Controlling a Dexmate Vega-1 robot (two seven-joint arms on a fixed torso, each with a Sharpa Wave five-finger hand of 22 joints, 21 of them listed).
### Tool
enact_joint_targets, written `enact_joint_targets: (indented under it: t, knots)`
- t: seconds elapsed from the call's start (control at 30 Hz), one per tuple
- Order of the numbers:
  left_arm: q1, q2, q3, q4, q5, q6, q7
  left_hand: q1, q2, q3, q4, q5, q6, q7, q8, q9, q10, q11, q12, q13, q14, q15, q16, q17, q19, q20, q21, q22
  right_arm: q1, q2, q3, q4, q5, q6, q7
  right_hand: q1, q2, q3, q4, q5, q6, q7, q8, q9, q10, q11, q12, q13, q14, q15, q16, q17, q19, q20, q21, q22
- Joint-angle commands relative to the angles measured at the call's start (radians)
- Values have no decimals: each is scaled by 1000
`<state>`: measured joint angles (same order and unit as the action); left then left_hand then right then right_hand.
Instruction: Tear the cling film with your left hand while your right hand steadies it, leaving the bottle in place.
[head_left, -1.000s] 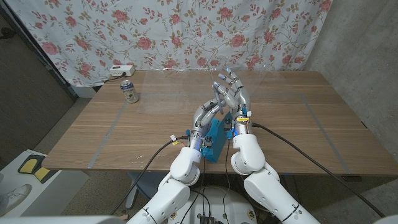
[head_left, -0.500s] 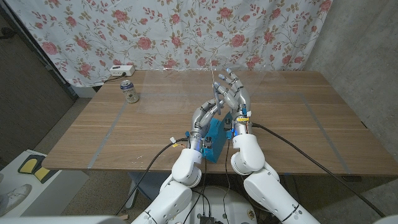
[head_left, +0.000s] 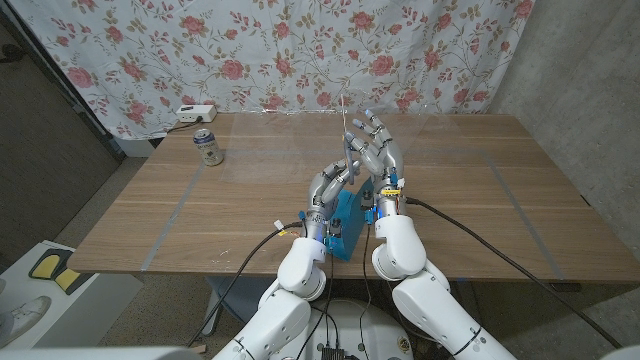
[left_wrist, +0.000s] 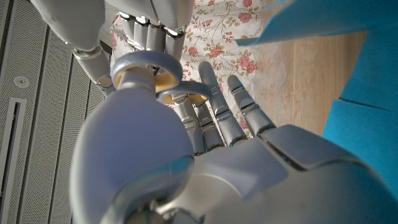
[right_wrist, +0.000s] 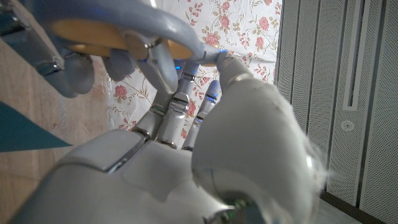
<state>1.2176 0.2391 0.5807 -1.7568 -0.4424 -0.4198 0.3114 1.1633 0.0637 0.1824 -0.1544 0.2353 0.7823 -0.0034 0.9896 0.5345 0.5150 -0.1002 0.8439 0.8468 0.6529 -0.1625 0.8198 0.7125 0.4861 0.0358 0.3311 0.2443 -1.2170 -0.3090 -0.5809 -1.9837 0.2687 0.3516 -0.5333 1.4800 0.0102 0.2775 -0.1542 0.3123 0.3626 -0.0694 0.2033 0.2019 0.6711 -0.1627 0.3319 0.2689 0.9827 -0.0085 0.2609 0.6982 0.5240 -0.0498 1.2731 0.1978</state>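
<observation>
A blue cling film box stands near the table's front edge, between my two forearms. Both hands are raised above it, close together. My left hand curls thumb and finger into a loop. My right hand is just beyond it, with its thumb and a finger meeting in a pinch while its other fingers point up. A pair of scissors points up between the hands, and both pinch it. The box also shows as blue panels. A small can stands upright at the far left.
A white power strip lies at the table's back left edge. A floral curtain hangs behind the table. The wooden tabletop stretches bare to the right of the hands and between them and the can.
</observation>
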Motion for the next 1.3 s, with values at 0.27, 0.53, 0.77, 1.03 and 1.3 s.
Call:
enact_joint_targets:
  t: [0.27,0.53,0.77,1.03,1.3]
  knots:
    - [-4,-11,0,13,-34,-9,-9,48,58,20,-1,6,15,3,32,367,120,-87,212,301,80,-39,-21,-47,39,-28,26,7,17,-15,7,-2,33,-39,48,-6,-21,2,1,1,-38,16,-14,4,-38,4,-16,0,136,-234,-3,8,-25,-108,7,-9]
    - [5,6,-9,-18,-50,26,3,51,57,19,-2,8,11,0,42,371,119,-88,214,310,81,-37,-20,-49,39,-27,31,10,12,-4,22,20,50,-28,65,-49,-19,-6,22,-20,-57,40,-16,3,-59,26,-23,-3,133,-231,-7,16,-25,-98,3,-18]
    - [9,14,-16,-29,-63,36,9,54,59,20,-2,11,7,1,46,368,118,-86,211,310,79,-34,-19,-48,37,-24,37,13,14,5,32,43,53,-2,78,-331,-31,-89,144,-122,-88,68,-14,0,-90,57,-31,-15,71,-220,-35,22,-12,-92,-55,-31]
    - [3,18,-17,-29,-62,39,10,56,59,19,-2,13,8,3,51,361,121,-84,208,308,77,-32,-18,-49,33,-23,42,17,23,5,35,62,57,9,100,-478,-74,-139,186,-127,-110,79,-14,-1,-125,80,-54,-32,-237,-211,-96,-112,-48,-48,-150,-30]
    - [1,16,-16,-29,-62,40,12,56,59,16,0,15,5,1,58,361,122,-83,207,309,75,-31,-17,-52,30,-21,46,19,28,4,45,77,80,23,132,-503,-95,-161,165,-119,-131,77,-14,-3,-187,84,-92,-48,-504,-59,-90,-185,-112,32,-228,-31]
